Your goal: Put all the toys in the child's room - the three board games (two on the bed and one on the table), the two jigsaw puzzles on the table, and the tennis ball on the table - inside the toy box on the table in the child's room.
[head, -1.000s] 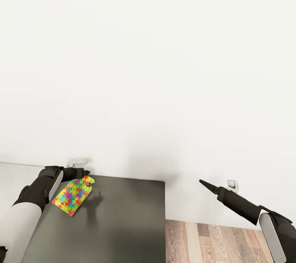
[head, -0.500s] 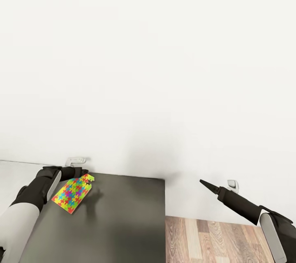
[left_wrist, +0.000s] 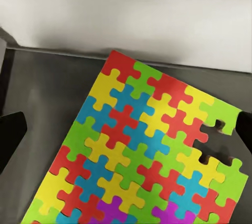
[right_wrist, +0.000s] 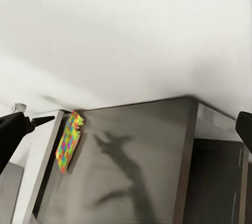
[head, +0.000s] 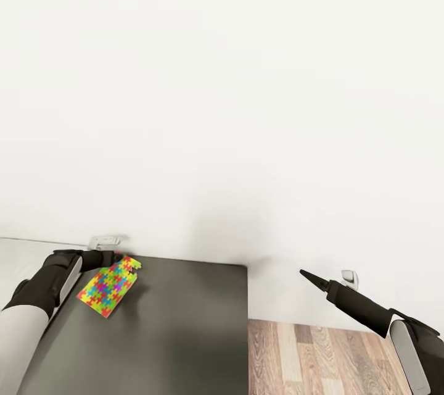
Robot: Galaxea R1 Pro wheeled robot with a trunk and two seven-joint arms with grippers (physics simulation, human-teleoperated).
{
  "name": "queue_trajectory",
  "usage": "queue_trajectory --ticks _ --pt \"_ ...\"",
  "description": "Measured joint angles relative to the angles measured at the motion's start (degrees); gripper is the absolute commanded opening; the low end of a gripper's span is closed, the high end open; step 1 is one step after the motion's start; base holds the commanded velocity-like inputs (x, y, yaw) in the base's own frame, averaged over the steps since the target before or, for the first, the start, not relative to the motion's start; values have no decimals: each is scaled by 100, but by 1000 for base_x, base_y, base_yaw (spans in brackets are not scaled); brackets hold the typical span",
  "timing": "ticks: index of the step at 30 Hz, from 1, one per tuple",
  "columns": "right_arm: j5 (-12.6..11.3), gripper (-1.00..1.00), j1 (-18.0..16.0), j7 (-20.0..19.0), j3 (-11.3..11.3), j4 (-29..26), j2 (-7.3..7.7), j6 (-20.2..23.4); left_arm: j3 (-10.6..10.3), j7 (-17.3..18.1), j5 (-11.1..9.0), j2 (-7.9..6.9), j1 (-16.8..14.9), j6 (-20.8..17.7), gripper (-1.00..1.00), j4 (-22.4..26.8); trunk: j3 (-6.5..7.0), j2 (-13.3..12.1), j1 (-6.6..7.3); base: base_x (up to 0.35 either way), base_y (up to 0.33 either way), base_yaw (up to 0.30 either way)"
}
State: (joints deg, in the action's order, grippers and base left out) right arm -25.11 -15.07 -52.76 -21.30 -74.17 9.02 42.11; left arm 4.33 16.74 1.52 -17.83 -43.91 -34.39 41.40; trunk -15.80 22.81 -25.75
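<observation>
A jigsaw puzzle (head: pixel 109 287) of yellow, green, red and blue pieces lies on the dark grey section of the table (head: pixel 185 333), casting a shadow on it. My left gripper (head: pixel 120 257) is open over its upper corner, close to the wall. In the left wrist view the jigsaw puzzle (left_wrist: pixel 147 150) spans the space between the two dark fingers (left_wrist: pixel 10 134). The right wrist view has the jigsaw puzzle (right_wrist: pixel 68 140) near the table's far corner. My right gripper (head: pixel 305 274) hovers off the table's right end above the floor, holding nothing, its fingers apart in the right wrist view.
A white wall stands straight ahead behind the table. The table's right edge drops to wood-plank floor (head: pixel 320 364). Two wall sockets (head: pixel 103 239) (head: pixel 349 278) sit low on the wall. A lighter grey surface (head: pixel 24 253) adjoins the table on the left.
My left gripper has moved a little to the left, and the jigsaw puzzle has stayed in place. The right arm has stayed still.
</observation>
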Motion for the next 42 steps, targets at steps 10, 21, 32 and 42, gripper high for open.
queue_trajectory --ticks 10,21,32,42 --pt "-1 100 0 0 -1 3 -3 0 13 35 6 -73 0 304 100 -287 -94 0 0 0 0 0" --pt "-2 100 0 -2 -3 8 -1 0 15 50 14 -83 0 524 100 -572 -197 0 0 0 0 0" --pt "-2 100 0 -7 -9 7 1 -1 17 68 15 -116 0 547 100 -596 -301 0 0 0 0 0" --pt "-2 100 1 -7 -10 6 -4 -8 20 75 14 -193 -2 549 100 -597 -389 1 0 0 0 0"
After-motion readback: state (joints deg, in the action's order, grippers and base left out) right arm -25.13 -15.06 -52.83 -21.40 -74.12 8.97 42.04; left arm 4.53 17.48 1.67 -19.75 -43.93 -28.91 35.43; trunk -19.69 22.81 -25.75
